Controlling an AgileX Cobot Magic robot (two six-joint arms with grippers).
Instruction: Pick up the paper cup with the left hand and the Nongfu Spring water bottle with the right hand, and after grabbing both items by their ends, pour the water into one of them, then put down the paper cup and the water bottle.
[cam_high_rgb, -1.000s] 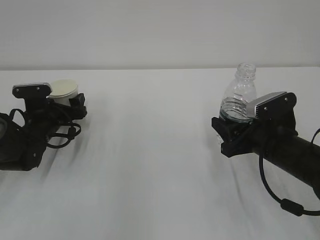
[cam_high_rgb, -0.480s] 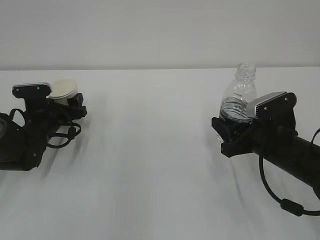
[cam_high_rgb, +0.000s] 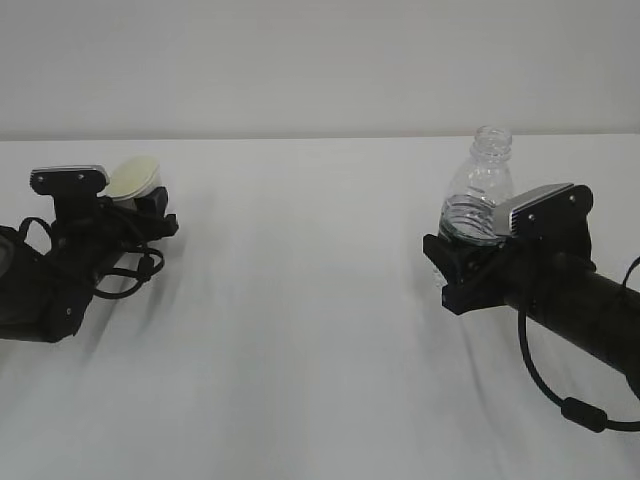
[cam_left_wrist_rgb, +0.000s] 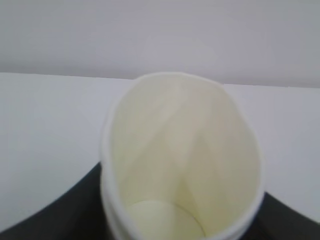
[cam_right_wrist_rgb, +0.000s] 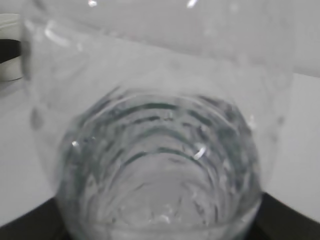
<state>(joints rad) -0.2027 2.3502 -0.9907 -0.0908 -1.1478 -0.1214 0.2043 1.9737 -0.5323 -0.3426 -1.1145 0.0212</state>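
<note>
The white paper cup (cam_high_rgb: 133, 178) sits at the far left of the white table, its rim pressed into an oval and tipped to the left. My left gripper (cam_high_rgb: 128, 200) is shut on its lower part. In the left wrist view the cup (cam_left_wrist_rgb: 180, 145) fills the frame, empty, with dark fingers (cam_left_wrist_rgb: 75, 212) at its sides. The clear ribbed water bottle (cam_high_rgb: 480, 190) stands upright at the right, capless. My right gripper (cam_high_rgb: 465, 258) is shut on its lower half. The bottle (cam_right_wrist_rgb: 160, 150) fills the right wrist view; water inside is hard to make out.
The white table (cam_high_rgb: 300, 320) stretches between the two arms, with a plain pale wall behind. A black cable (cam_high_rgb: 560, 400) loops under the right arm. The left arm's cables (cam_high_rgb: 125, 270) lie low by the table.
The left gripper's jaws have narrowed onto the cup, squeezing its round rim into an oval and tipping it left. The right arm and bottle have not moved.
</note>
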